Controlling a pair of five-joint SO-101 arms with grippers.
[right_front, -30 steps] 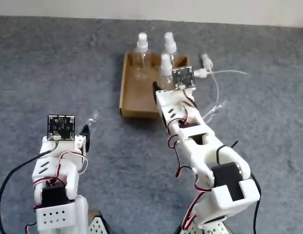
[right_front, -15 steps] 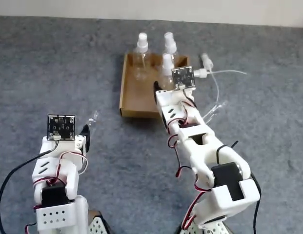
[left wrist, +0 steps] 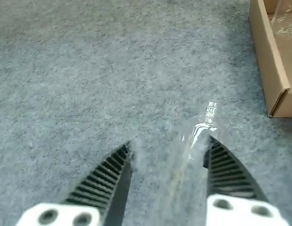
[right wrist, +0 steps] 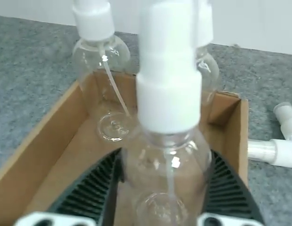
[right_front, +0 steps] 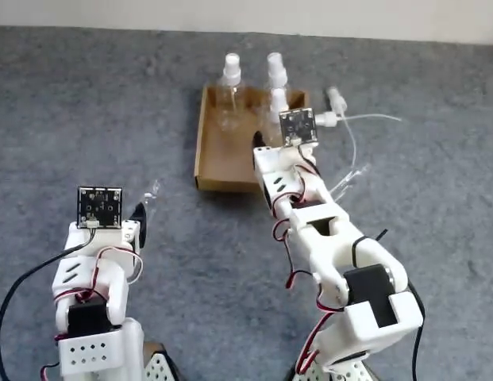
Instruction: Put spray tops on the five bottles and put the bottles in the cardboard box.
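My right gripper [right wrist: 164, 190] is opening around a clear bottle [right wrist: 167, 155] with a white spray top [right wrist: 169, 94], standing upright inside the cardboard box [right wrist: 47, 141]. From above, that bottle [right_front: 272, 103] stands at the box's [right_front: 200, 147] right side. Two more topped bottles [right_front: 231, 79] [right_front: 275, 70] stand at the box's far end. My left gripper [left wrist: 167, 160] is open low over the carpet. A clear bottle without a top [left wrist: 195, 136] lies between its fingers, close to one of them.
Two loose spray tops [right_front: 333, 111] with long tubes lie on the carpet right of the box. Another clear bottle [right_front: 349, 178] lies beyond my right arm. The box corner [left wrist: 272, 70] is ahead of my left gripper. Grey carpet is open on the left.
My right gripper has opened, and its bottle has shifted slightly to the right. The left arm has not moved.
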